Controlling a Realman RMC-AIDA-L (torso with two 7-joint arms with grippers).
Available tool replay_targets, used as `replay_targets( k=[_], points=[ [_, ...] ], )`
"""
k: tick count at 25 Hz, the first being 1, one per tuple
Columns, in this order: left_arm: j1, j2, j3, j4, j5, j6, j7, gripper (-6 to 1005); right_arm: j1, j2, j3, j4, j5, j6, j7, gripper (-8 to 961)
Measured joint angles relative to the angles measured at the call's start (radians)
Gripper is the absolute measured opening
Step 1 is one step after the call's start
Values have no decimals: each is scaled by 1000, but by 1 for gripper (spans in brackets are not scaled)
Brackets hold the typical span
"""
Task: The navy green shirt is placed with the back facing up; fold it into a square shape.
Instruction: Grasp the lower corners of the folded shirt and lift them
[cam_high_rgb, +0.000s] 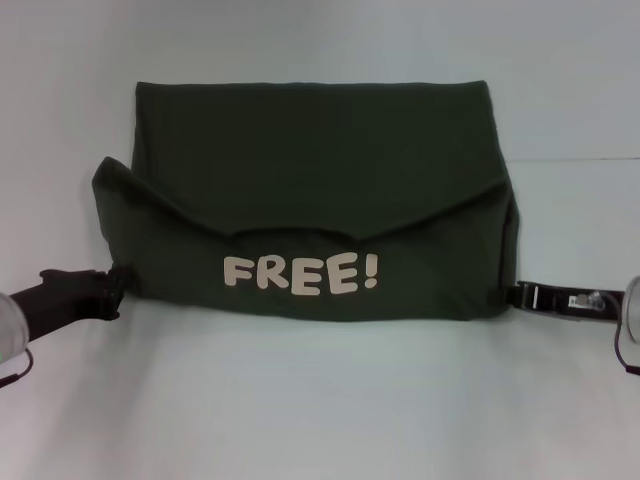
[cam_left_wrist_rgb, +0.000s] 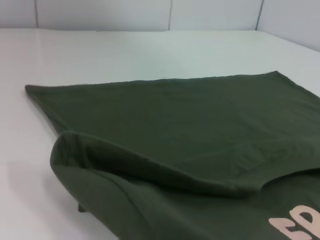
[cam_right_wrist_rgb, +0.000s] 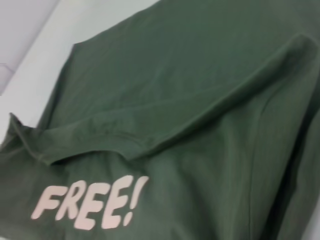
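The navy green shirt (cam_high_rgb: 320, 170) lies folded on the white table (cam_high_rgb: 320, 400). A plain layer on top ends in a sagging V-shaped edge. Below it, the near face shows the cream letters "FREE!" (cam_high_rgb: 300, 273). My left gripper (cam_high_rgb: 118, 283) is at the shirt's near left corner, its black fingers closed into the cloth. My right gripper (cam_high_rgb: 497, 294) is at the near right corner, pinching the shirt's edge. The shirt bulges at both sides. The left wrist view shows the raised fold of the shirt (cam_left_wrist_rgb: 150, 170). The right wrist view shows the shirt's lettering (cam_right_wrist_rgb: 90, 202).
The white table stretches bare around the shirt, with room in front of it and on both sides. A pale wall (cam_left_wrist_rgb: 150, 12) rises behind the table's far edge.
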Motion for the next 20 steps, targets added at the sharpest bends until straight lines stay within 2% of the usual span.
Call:
replay_targets(
  k=[4,8,15,20],
  points=[
    [47,1,-5,50,12,82,-72,-1,-46,5,0,-26,44,-57,-57,11],
    [97,5,-8,89,12,175,-115,-1,-122,14,1,-104,77,-156,-83,11],
    [166,5,-16,161,6,310,-166,-1,-190,15,12,-133,103,-262,-162,10],
    [195,8,-90,196,11,475,-179,-2,-241,15,76,-134,105,-363,-254,11]
  ],
)
